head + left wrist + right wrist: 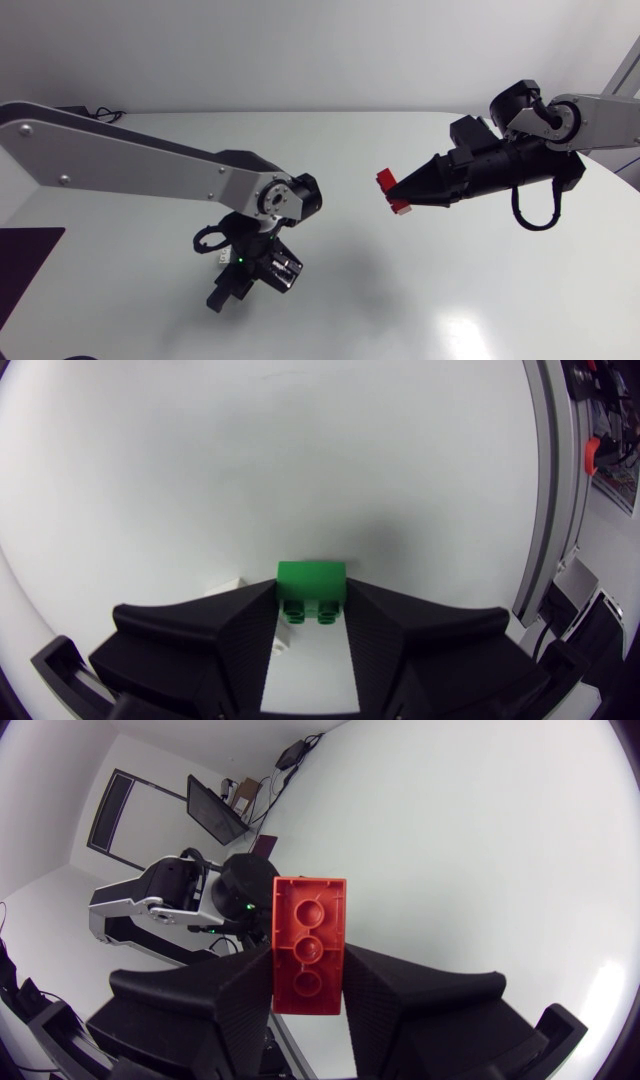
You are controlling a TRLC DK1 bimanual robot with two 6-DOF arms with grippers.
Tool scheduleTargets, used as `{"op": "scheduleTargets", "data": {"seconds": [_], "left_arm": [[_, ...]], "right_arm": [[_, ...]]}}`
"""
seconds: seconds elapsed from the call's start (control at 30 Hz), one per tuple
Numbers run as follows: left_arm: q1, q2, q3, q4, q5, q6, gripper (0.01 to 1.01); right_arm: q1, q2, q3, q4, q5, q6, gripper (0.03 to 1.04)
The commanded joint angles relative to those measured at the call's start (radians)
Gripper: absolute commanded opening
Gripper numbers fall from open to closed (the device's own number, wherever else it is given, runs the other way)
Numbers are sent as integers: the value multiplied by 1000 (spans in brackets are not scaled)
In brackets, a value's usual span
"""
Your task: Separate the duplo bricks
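Green brick (311,580) in L pincer (311,598), low by table; red brick (309,945) in R pincer (309,962), aloft.

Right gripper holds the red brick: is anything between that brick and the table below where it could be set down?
Nothing visible does. The red brick is clamped in the right gripper, and the table stretch beneath it shows no object. The left gripper, shut on a green brick, is well off to the side.

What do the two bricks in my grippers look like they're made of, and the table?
Red brick: hard moulded plastic, semi-gloss, judging by crisp edges and round sockets. Green brick: likely the same, smooth with studs. Table: smooth white surface with soft glare, perhaps laminate; unclear.
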Motion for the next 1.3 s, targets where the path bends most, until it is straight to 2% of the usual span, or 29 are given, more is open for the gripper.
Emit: {"op": "scheduleTargets", "data": {"seconds": [0.0, 0.53, 0.63, 0.77, 0.87, 1.1, 1.27], "left_arm": [[-26, 14, -37, -12, -7, 24, 256], [-35, 67, -42, 73, -27, -38, 252], [-42, 69, -36, 73, -17, -44, 380], [-46, 69, -16, 57, 3, -56, 707], [-47, 64, 9, 47, 17, -64, 841], [-26, 23, 78, 17, 51, -78, 908], [43, -40, 188, -22, 175, -114, 943]], "right_arm": [[14, -3, -26, 9, 10, -12, 197], [27, -1, -29, 24, 24, -6, 197], [30, 0, -29, 27, 27, -3, 197], [30, 2, -32, 33, 28, -1, 198], [30, 3, -38, 42, 28, 5, 198], [30, 0, -44, 49, 28, 7, 198], [35, -1, -40, 56, 53, 13, 198]]}}
